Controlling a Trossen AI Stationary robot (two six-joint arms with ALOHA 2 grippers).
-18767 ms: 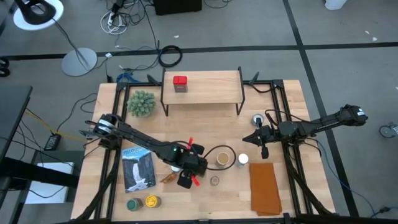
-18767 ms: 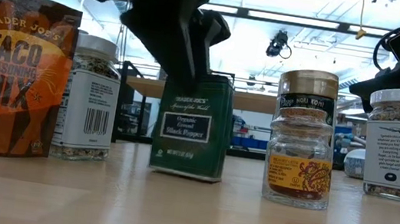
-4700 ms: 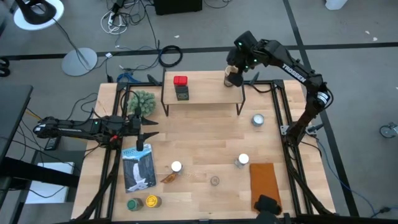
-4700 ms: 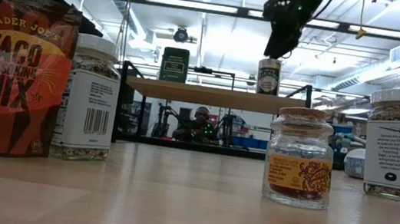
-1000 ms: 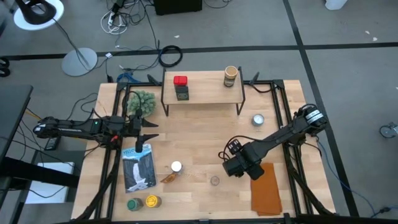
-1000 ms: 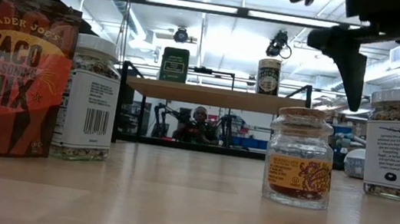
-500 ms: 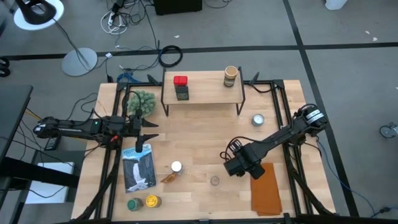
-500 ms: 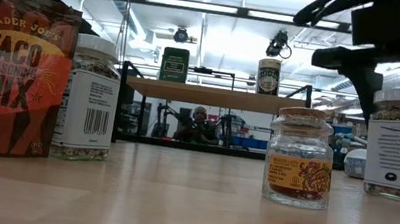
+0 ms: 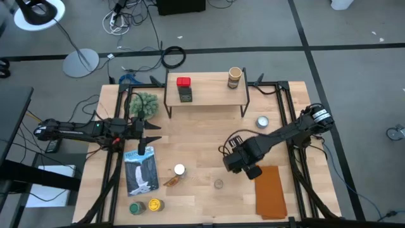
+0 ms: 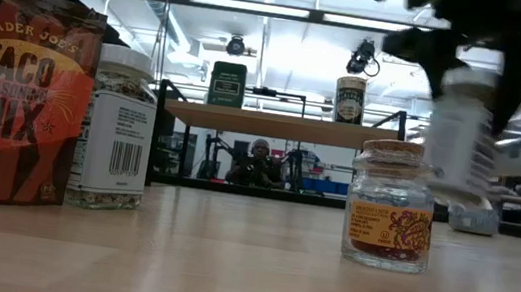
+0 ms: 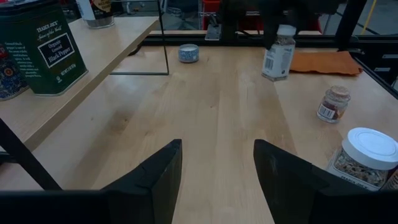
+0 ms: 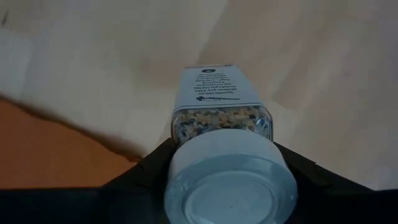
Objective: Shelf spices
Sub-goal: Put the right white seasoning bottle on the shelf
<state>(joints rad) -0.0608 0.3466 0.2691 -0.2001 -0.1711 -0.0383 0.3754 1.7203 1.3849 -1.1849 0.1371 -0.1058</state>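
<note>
Jaws of the right gripper [image 12: 224, 163] closed on a white-lidded spice jar [image 12: 222, 134], clamped just below the lid; the jar hangs clear of the desk [image 9: 202, 136], slightly tilted in the low view. High view puts this gripper [image 9: 243, 161] over the desk's right half, its body hiding the jar. Orange cloth [image 9: 269, 190] lies just beside and below the jaws.

Left gripper [image 11: 217, 165] waits at the desk's left edge, jaws parted with nothing between them, pointing across the desk. Ahead of those jaws: a second white-lidded jar [image 11: 367, 155] close by, a small cork-topped jar [image 11: 331, 104] farther on, the lifted jar beyond that.

Shelf [image 9: 205, 88] stands at the desk's far side, well apart from both sets of jaws. On it: a green pepper tin [image 9: 185, 95], a red-topped item [image 9: 183, 82] beside it, and a dark jar with a gold lid [image 9: 235, 77] near the right end.

Taco seasoning packet [image 10: 10, 93] stands at the near left. A green and a yellow lid [image 9: 154, 205] sit at the near left corner, labels unreadable. Round silvery tin [image 9: 262, 121] right of the shelf.
</note>
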